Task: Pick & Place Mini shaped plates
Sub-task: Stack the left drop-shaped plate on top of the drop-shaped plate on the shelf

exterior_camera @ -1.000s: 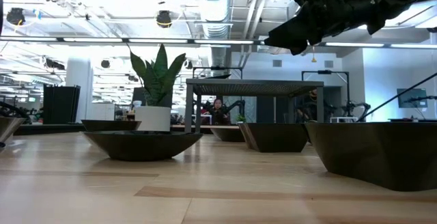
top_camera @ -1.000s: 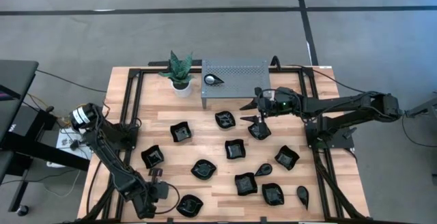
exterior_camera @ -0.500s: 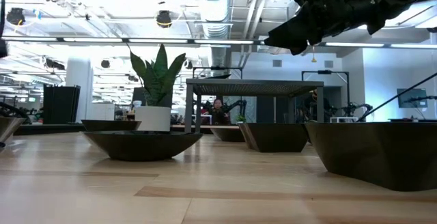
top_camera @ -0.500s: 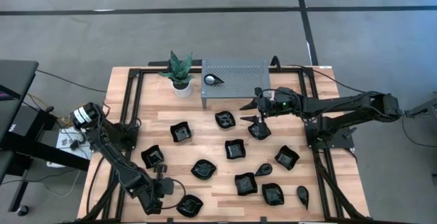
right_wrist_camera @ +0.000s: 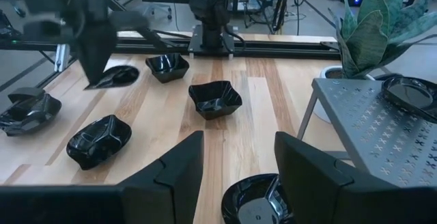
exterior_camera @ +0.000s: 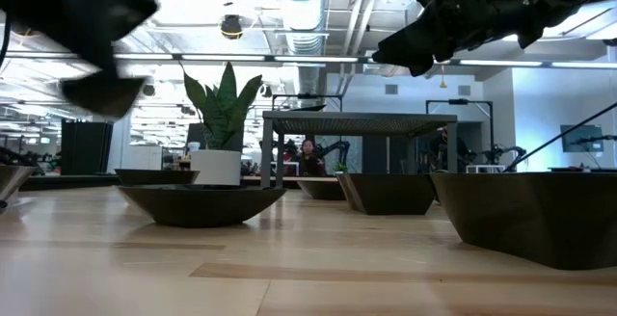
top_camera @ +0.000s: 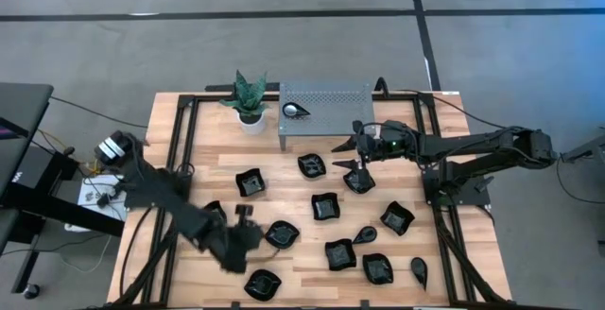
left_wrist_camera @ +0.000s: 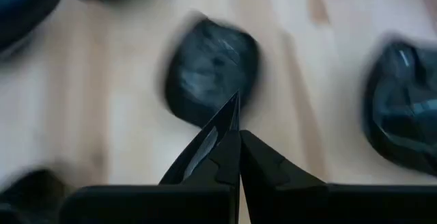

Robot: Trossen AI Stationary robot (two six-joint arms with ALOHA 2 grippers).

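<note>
Mini shaped plates [top_camera: 325, 206]: tiny glossy black dishes w/ varied outlines, some square w/ upturned corners, some wavy-edged round, some teardrop-leaf. Most lie scattered over the middle and near half of the light wooden slatted desk [top_camera: 189, 163], apart from each other. One teardrop plate [top_camera: 295, 111] sits on top of the grey perforated metal rack [top_camera: 326, 102] at the desk's far edge, beside the small white pot w/ green spiky plant [top_camera: 250, 99].

Left hand [top_camera: 248, 217] hangs over the near-left part of the desk, just beside a wavy round plate [top_camera: 282, 234]; fingers pressed together to a point, a teardrop plate held between them. In its wrist view the tips overlap another, blurred dark dish [left_wrist_camera: 213, 70]; contact w/ it can't be judged.

Right hand [top_camera: 355, 156] hovers near the rack's right leg, above a dish [top_camera: 359, 180]; fingers part open, empty.

Left arm is smeared in the high and low views, so its outline is hard to read. Low view shows plates from the side, the rightmost cut off by the frame.
</note>
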